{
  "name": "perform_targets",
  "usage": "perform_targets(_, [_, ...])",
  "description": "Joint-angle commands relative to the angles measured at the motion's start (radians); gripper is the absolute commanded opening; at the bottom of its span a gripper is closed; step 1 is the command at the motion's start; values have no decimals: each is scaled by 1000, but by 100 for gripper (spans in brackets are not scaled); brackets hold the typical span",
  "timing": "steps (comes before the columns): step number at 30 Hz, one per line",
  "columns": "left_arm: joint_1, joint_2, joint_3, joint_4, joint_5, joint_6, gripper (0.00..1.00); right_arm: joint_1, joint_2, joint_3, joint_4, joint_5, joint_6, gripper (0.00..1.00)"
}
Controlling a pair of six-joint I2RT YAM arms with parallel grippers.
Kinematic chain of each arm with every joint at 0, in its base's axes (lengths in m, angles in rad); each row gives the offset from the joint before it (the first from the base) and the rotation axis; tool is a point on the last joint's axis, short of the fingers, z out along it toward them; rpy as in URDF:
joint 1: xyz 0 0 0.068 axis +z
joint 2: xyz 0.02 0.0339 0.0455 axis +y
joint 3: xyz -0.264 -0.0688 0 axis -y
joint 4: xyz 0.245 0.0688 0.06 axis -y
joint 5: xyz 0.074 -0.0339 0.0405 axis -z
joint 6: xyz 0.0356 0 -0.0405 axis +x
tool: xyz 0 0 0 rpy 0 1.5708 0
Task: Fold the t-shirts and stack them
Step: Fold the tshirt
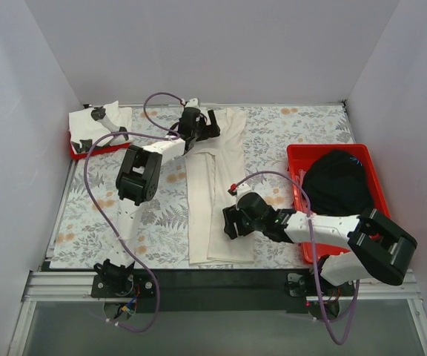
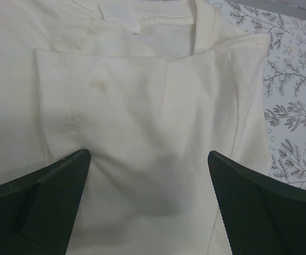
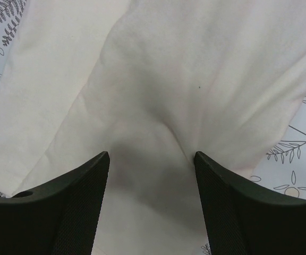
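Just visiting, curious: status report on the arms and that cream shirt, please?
Left gripper open over collar end of cream t-shirt. Right gripper open over its near end. Shirt lies folded lengthwise. Nothing in the way.

Plain white walls [image 1: 199,44] on 3 sides; fern-print tabletop [image 1: 165,230], even light.

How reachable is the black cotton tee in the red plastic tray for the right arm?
Probably yes: the black cotton tee lies uncovered in the red plastic tray beside that arm; right gripper is open.
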Motion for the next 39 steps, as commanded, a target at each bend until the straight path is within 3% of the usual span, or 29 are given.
perform_targets(1, [18, 78, 35, -74, 8, 9, 86, 11, 45, 30, -87, -16, 20, 60])
perform_targets(10, [25, 94, 92, -38, 86, 34, 86, 11, 62, 108, -166, 34, -21, 62])
perform_targets(18, [-8, -160, 20, 2, 81, 116, 88, 9, -84, 155, -271, 145, -82, 73])
perform_targets(25, [-43, -600, -352, 8, -19, 101, 88, 8, -257, 78, -283, 145, -64, 81])
perform_targets(29, [-81, -785, -677, -28, -59, 22, 87, 8, -320, 18, -285, 102, -29, 82])
perform_targets(32, [-138, -939, -838, -61, -119, -52, 87, 8, -349, -26, -289, 80, -9, 82])
perform_targets(34, [-205, -1039, -961, -115, -186, -155, 87, 8, -381, -48, -295, 54, 14, 82])
perform_targets(39, [-455, -1136, -1041, -313, -431, -274, 86, 8, -415, -92, -305, -13, 55, 80])
